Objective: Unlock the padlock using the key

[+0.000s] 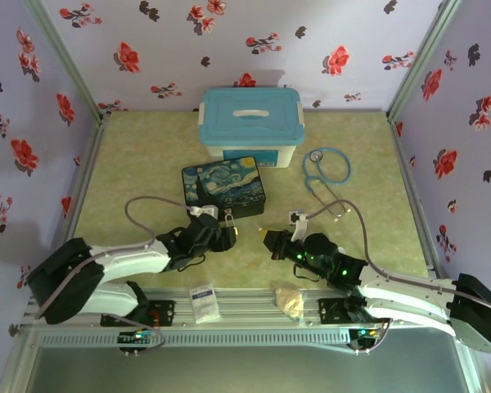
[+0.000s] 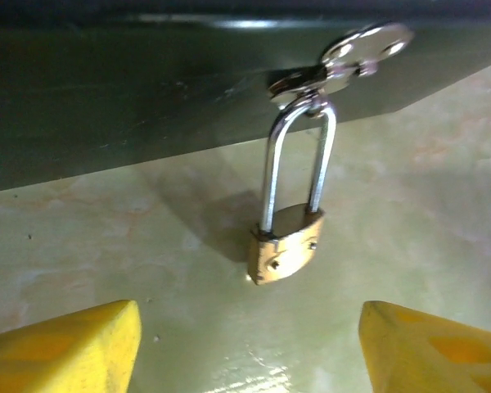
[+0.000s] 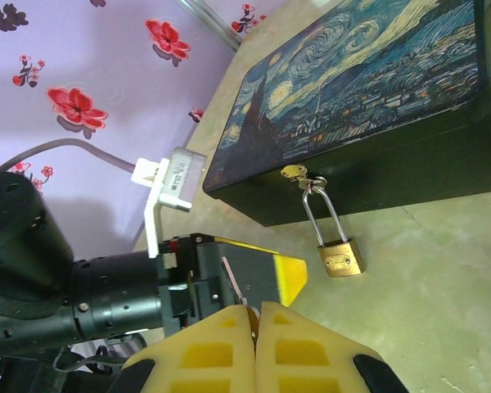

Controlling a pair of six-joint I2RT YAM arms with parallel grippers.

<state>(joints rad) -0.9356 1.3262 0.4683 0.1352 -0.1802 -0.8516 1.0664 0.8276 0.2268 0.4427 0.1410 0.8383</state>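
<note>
Brass padlock [image 2: 285,250]: hung from box clasp [image 2: 335,65].
Your left hand [image 2: 245,344]: stood open, to steady it.
Your right hand [image 3: 254,327]: pinched the key [image 3: 233,282].

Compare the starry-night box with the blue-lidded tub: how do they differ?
The starry-night box is dark and low; the blue-lidded tub is white-walled and taller. The box's clasp carries a padlock; the tub has a handle on top. Both are rectangular and closed.

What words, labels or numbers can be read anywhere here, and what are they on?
No text is legible.
White packet on the front rail: blue print, too small to read.
Padlock: any stamp on its brass body is too blurred to read.
</note>
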